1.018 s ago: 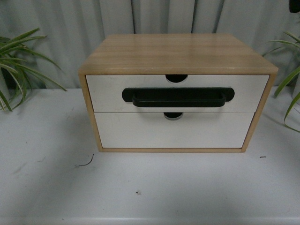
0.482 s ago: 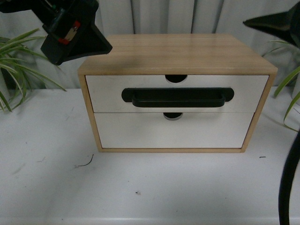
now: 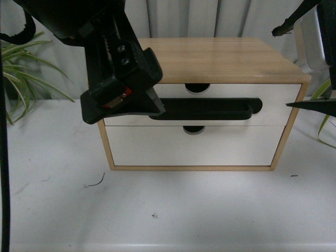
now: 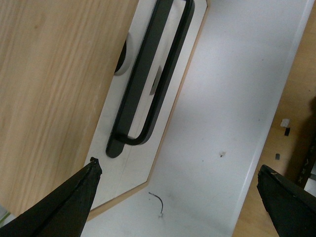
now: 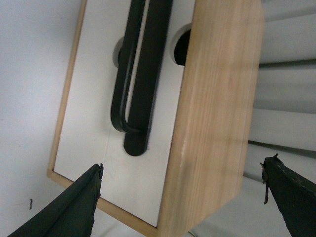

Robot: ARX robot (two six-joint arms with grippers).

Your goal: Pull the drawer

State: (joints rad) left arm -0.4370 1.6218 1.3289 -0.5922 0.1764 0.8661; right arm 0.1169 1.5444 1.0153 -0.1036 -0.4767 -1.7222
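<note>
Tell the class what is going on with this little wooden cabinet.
A two-armed robot is setting up to pull the upper drawer of a wooden cabinet on a white table. Both grippers are open: the left gripper hangs by the left end of the black handle, the right gripper off the cabinet's right side. Neither touches the handle, and the drawer is shut.

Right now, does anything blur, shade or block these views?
Front view: the close, dark left arm hides the left end of the drawer. Left wrist view: handle sharp, jaws black silhouettes. Right wrist view: the same.
</note>
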